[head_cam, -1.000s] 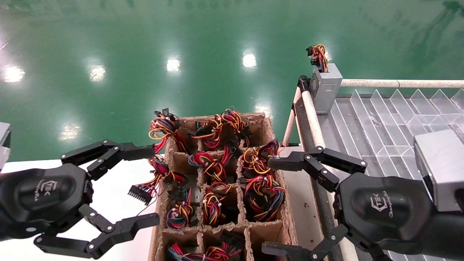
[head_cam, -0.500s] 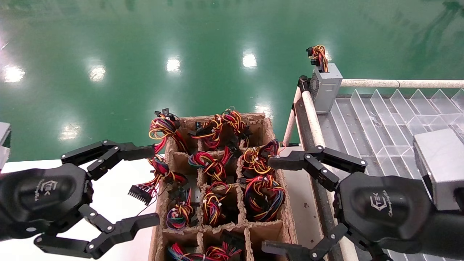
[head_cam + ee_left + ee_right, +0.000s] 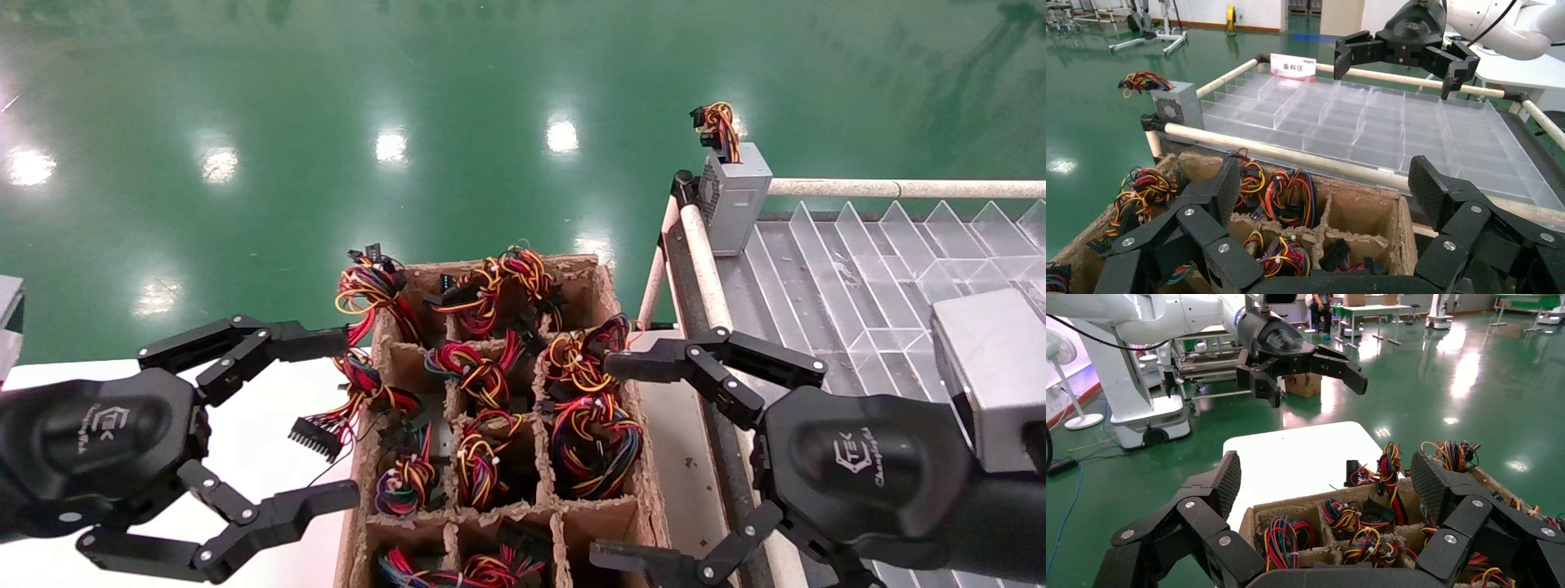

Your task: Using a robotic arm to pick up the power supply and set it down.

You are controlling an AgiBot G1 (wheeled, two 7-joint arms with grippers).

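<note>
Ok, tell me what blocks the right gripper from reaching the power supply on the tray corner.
Nothing visible does. The right gripper hangs open by the cardboard box; the power supply stands upright at the clear divider tray's far corner, open space between.

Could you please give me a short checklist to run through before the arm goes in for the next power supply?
1. Right gripper open and empty: ok.
2. Left gripper open, beside the cardboard crate: ok.
3. Wire bundles in the crate cells; grey boxes beneath visible: cannot tell.
4. Clear divider tray has free compartments: ok.
5. One power supply already stands upright at the tray's far corner: ok.
</note>
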